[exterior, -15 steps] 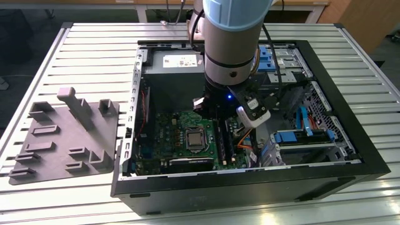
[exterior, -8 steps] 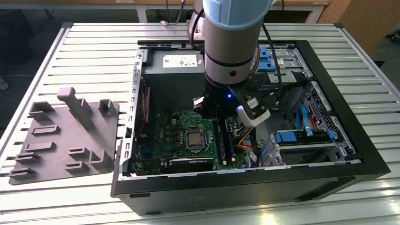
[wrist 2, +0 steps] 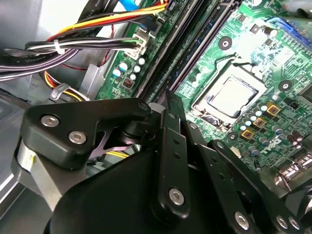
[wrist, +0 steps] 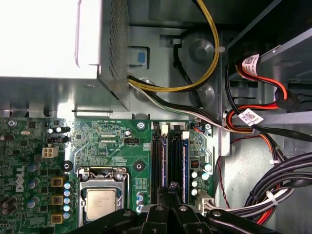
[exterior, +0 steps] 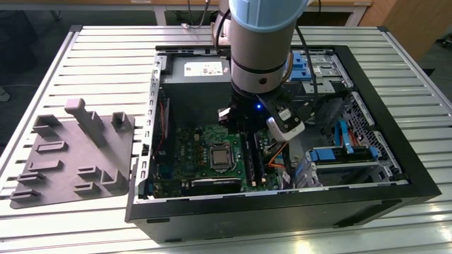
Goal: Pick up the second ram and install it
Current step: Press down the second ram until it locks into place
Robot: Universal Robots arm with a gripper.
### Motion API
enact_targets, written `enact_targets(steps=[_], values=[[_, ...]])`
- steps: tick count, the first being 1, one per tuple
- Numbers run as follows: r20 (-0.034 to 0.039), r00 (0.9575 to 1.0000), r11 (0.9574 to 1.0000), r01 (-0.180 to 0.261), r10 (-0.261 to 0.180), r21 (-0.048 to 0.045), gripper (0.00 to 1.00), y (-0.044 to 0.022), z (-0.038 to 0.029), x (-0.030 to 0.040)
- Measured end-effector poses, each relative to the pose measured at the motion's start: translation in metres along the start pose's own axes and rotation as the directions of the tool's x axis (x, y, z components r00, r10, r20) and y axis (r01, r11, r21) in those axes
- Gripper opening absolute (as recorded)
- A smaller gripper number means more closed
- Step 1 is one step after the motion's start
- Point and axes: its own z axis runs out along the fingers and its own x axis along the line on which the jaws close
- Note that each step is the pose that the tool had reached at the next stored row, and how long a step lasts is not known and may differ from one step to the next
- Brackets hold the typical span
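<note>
Hovering inside the open computer case point(exterior: 395, 182), the gripper point(exterior: 247, 138) sits directly above the motherboard's point(exterior: 187, 153) memory slots point(wrist: 170, 163), beside the processor socket point(wrist: 100, 202). In both wrist views the black linkage points down at those slots, and the jaws are together. Dark sticks lie seated in the slots; which one is the second ram cannot be told. Outside the case, a grey moulded tray point(exterior: 67, 159) rests on the slatted desk point(exterior: 106, 58).
</note>
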Motion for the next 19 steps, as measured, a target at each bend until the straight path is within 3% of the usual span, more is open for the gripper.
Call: enact_targets(steps=[19], values=[[0.0000,1.0000,1.0000,0.000,0.000,0.0001,0.11,0.0137,0.0008,0.0001]])
